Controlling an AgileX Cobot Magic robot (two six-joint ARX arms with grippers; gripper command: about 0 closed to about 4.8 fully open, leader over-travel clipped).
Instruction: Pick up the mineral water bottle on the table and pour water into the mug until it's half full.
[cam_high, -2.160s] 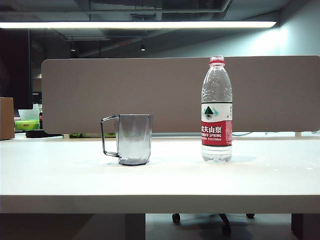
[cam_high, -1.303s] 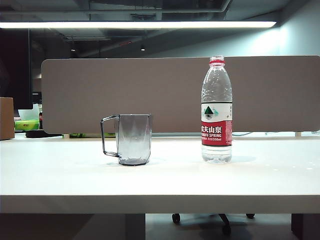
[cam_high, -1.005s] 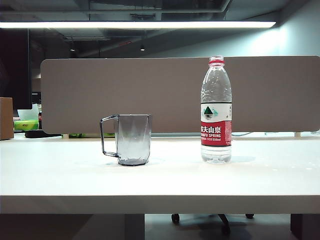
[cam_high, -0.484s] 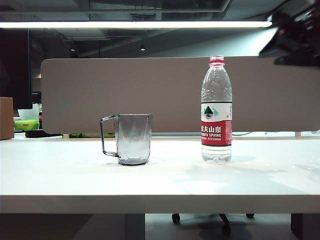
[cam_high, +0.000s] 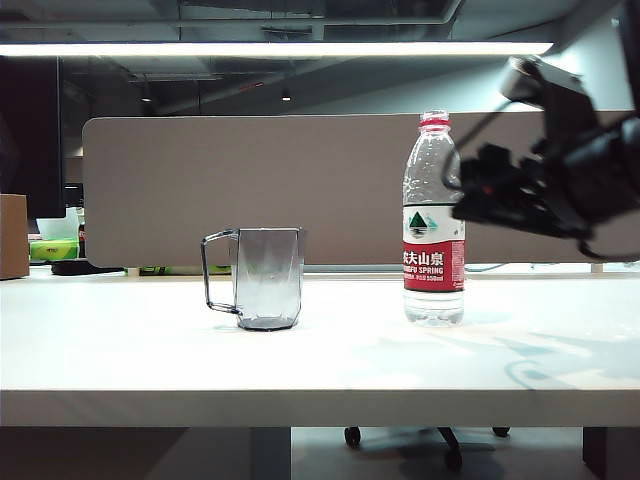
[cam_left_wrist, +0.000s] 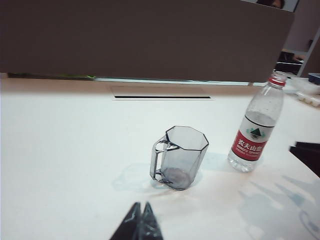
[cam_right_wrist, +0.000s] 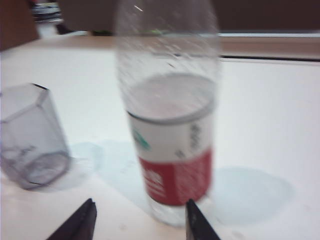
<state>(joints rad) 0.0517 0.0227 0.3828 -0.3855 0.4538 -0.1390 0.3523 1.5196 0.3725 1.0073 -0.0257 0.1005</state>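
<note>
Exterior view put the right gripper (cam_high: 480, 195) just beside the mineral water bottle (cam_high: 433, 220), at label height, approaching level from the side away from the mug (cam_high: 265, 278). Its jaws stood apart, holding nothing; in the right wrist view the 2 fingertips (cam_right_wrist: 197, 222) showed near the bottle's base with a gap narrower than the bottle. Bottle stood upright on the table (cam_high: 320, 370), long axis vertical, dead ahead of the claw, not yet between the fingers. Left gripper (cam_left_wrist: 140, 225) hung well back from the mug, its tips pressed together, nothing held. Judged: right arm was nearer, a straight advance needed.
</note>
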